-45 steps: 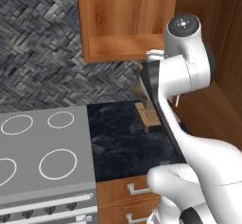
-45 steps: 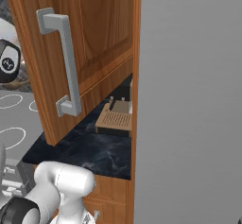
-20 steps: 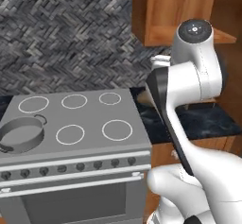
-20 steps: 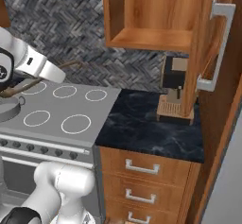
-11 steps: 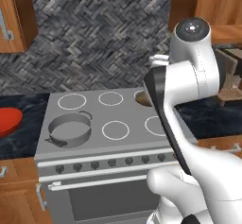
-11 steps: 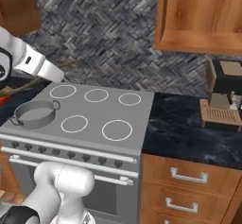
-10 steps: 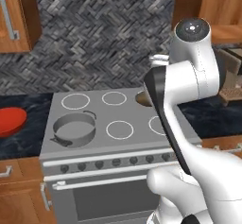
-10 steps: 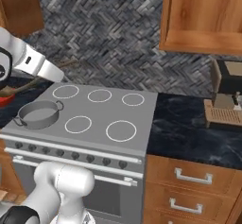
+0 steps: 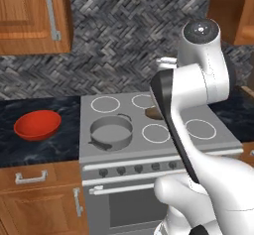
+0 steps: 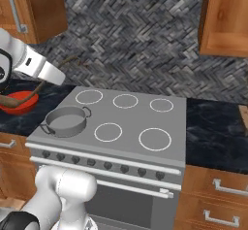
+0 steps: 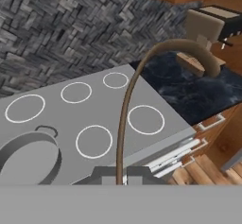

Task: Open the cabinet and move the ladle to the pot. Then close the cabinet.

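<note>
Ladle (image 11: 124, 124) handle rises straight from between the gripper (image 11: 119, 175) tips, clamped there, its bowl curving over the dark counter (image 11: 198, 93). Pot (image 9: 111, 132) sits empty on the stove's (image 10: 184, 141) front-left burner, well apart.

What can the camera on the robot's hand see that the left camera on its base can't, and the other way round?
The hand view alone shows the ladle full length, its handle rising from the shut gripper, and a coffee machine on the dark counter. The left base view alone has the red bowl and the robot's arm. Both share the stove and pot.
</note>
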Robot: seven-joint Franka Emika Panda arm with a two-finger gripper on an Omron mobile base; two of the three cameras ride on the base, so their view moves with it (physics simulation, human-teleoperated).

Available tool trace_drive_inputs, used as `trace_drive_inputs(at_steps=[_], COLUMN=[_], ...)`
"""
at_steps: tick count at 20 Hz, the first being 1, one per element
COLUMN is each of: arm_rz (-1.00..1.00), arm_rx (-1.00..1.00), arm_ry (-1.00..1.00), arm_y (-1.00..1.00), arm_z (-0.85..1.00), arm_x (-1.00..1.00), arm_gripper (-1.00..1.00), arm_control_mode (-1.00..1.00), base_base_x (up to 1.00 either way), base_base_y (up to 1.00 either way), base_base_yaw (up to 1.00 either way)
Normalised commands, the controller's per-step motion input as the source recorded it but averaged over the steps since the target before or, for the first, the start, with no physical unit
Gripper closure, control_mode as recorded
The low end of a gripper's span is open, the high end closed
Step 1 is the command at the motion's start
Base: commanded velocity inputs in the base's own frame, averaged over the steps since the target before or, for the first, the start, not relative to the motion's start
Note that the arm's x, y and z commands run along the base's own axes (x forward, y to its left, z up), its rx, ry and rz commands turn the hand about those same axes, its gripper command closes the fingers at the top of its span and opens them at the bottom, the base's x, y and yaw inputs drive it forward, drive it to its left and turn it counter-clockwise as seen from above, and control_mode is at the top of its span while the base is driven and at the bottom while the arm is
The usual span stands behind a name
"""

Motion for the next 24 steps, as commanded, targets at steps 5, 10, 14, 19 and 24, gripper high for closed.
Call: trace_drive_inputs(at_steps=[5, 10, 14, 19, 24], arm_rz=[0.0, 0.0, 0.0, 0.0, 0.0], arm_rx=[0.0, 0.0, 0.0, 0.0, 0.0], arm_ry=[0.0, 0.0, 0.0, 0.0, 0.02], arm_y=[0.0, 0.0, 0.0, 0.0, 0.0], arm_z=[0.0, 0.0, 0.0, 0.0, 0.0], arm_x=[0.0, 0.0, 0.0, 0.0, 0.01], arm_gripper=[1.0, 1.0, 1.0, 1.0, 1.0], arm_control_mode=[1.0, 1.0, 1.0, 1.0, -1.0], base_base_x=[0.26, 0.38, 0.33, 0.16, 0.02], base_base_y=[0.53, 0.32, 0.07, 0.0, 0.0], base_base_yaw=[0.0, 0.0, 0.0, 0.0, 0.0])
